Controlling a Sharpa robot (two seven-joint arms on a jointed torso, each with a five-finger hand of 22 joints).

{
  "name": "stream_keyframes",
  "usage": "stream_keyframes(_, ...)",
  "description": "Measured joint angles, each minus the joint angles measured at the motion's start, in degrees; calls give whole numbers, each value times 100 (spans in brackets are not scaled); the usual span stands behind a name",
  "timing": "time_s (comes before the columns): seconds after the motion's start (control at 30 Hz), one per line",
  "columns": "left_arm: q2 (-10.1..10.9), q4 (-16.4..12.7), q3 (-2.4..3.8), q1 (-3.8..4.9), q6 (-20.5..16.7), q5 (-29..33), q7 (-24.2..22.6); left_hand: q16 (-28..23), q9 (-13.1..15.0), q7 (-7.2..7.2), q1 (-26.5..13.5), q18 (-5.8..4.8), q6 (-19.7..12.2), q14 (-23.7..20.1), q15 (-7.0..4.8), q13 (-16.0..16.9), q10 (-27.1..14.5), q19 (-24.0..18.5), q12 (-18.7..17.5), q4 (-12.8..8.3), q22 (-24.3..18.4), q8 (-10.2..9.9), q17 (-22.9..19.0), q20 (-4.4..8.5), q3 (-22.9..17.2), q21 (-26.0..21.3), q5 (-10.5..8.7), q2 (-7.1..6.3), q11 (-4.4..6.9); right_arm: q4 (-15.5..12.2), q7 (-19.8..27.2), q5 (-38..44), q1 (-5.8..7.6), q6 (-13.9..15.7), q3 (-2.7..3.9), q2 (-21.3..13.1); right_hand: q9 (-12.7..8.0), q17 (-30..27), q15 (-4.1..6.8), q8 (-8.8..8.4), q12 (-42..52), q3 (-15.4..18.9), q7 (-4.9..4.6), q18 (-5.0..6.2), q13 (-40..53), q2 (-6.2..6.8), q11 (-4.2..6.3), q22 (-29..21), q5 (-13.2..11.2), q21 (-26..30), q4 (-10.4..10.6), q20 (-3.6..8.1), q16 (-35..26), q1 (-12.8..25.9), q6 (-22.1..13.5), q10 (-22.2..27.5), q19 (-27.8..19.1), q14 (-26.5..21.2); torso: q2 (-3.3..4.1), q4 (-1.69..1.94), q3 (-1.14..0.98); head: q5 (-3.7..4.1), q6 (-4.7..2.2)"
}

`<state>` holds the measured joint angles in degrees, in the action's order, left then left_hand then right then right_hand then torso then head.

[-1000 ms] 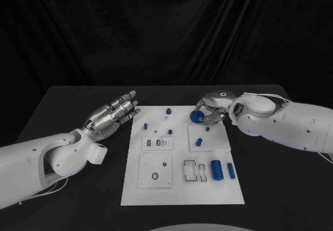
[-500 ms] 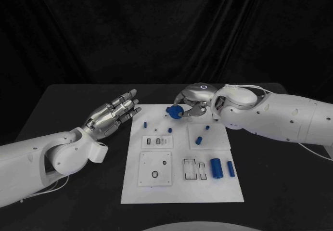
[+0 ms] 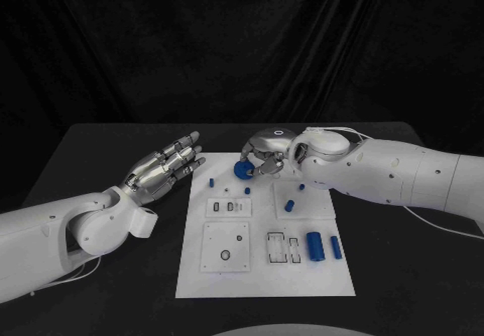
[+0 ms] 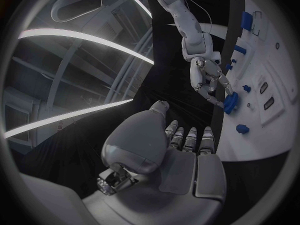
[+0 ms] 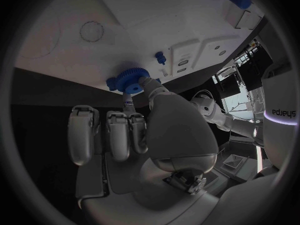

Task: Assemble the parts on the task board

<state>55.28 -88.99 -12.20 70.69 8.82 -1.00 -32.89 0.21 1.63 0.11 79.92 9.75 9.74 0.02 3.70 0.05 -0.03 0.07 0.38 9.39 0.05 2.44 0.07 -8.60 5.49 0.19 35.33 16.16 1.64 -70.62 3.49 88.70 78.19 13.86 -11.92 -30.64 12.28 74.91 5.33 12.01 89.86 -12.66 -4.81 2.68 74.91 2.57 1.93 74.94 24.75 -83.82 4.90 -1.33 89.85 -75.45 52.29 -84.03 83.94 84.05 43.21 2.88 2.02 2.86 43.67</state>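
The white task board [image 3: 260,280] lies in the middle of the table. My right hand [image 3: 265,152] hangs over the board's far edge and pinches a blue gear [image 3: 243,169] [image 5: 129,79] [image 4: 230,103] between thumb and a finger. Small blue pegs [image 3: 212,183] stand on the far half of the board; one peg [image 5: 161,58] is close to the gear. Two blue cylinders [image 3: 315,246] lie near the board's right edge. My left hand [image 3: 164,168] [image 4: 181,157] hovers flat and open beside the board's left far corner, holding nothing.
White inset plates with slots [image 3: 229,208] and a recessed square plate [image 3: 226,246] sit in the board's left half. Bare black table [image 3: 111,154] surrounds the board. My right forearm [image 3: 393,175] stretches across the far right of the table.
My right hand has carried the blue gear leftward along the board's far edge, from above the right side to near its middle. The left hand has stayed put.
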Motion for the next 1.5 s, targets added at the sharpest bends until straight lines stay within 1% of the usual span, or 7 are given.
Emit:
stream_keyframes(0.27,-29,13,0,0,11,0,5,0,0,0,0,0,0,0,0,1,0,0,0,0,1,0,1,0,0,0,0,0,0,204,2,-36,-30,-106,11,179,-1,0,-43,0,0,-33,64,0,0,-4,-35,-1,-40,40,-32,0,0,5,-66,5,0,-2,-5,-7,-4,16,24)
stream_keyframes(0.5,-44,25,0,0,29,0,14,0,0,0,0,0,0,0,0,1,0,0,0,1,1,0,2,0,-2,0,0,0,0,275,-8,-41,-63,-220,2,232,-350,0,-84,90,0,-234,53,0,0,-75,-83,-1,-106,185,1,-44,0,116,-633,-1,1,-1,-6,-20,-8,-2,34)
stream_keyframes(0.57,-44,28,0,0,34,0,17,0,0,0,0,0,0,0,0,2,0,0,0,1,1,0,2,0,-32,0,0,0,0,284,-8,-42,-67,-246,1,239,386,0,-84,-89,0,-280,56,0,0,-50,-83,-1,-105,247,-11,-44,0,140,-837,-1,0,-1,-7,-21,-9,-8,39)
stream_keyframes(0.63,-44,30,0,0,38,0,20,0,0,0,0,0,0,0,0,2,0,0,0,1,1,0,2,0,-32,0,0,0,0,288,-9,-43,-68,-276,0,246,560,0,-84,-230,0,-305,71,0,0,-21,-83,-1,-102,289,-20,-44,0,168,-961,-1,0,-1,-8,-21,-9,-11,48)
stream_keyframes(0.9,-53,41,0,-1,52,0,36,0,-1,21,0,0,-21,0,0,3,0,0,0,1,2,0,-2,0,-32,0,0,0,0,291,-7,-46,-69,-368,1,248,45,0,-78,-751,0,-388,156,0,0,54,-43,-2,-111,499,-87,-22,-24,164,-1804,9,-61,-8,-8,-24,-14,3,63)
stream_keyframes(1.13,-54,52,0,-2,70,0,50,0,0,21,0,0,-21,0,0,3,0,0,0,1,2,0,-2,0,-32,0,0,0,0,287,15,-48,-69,-405,3,192,-338,-1,0,-914,0,-451,244,0,0,54,23,-2,-12,618,-150,21,-89,164,-2574,18,-104,0,-10,-24,-15,-18,62)
stream_keyframes(1.5,-21,54,0,-5,86,-1,62,0,-1,42,0,0,-1,0,0,5,0,0,0,1,3,22,-1,0,-31,0,0,0,0,96,164,-142,-62,-337,1,-81,-413,0,0,-878,0,-496,210,0,0,73,43,-3,163,706,9,51,-138,446,-2340,-2,-134,0,-12,-30,-18,-40,31)
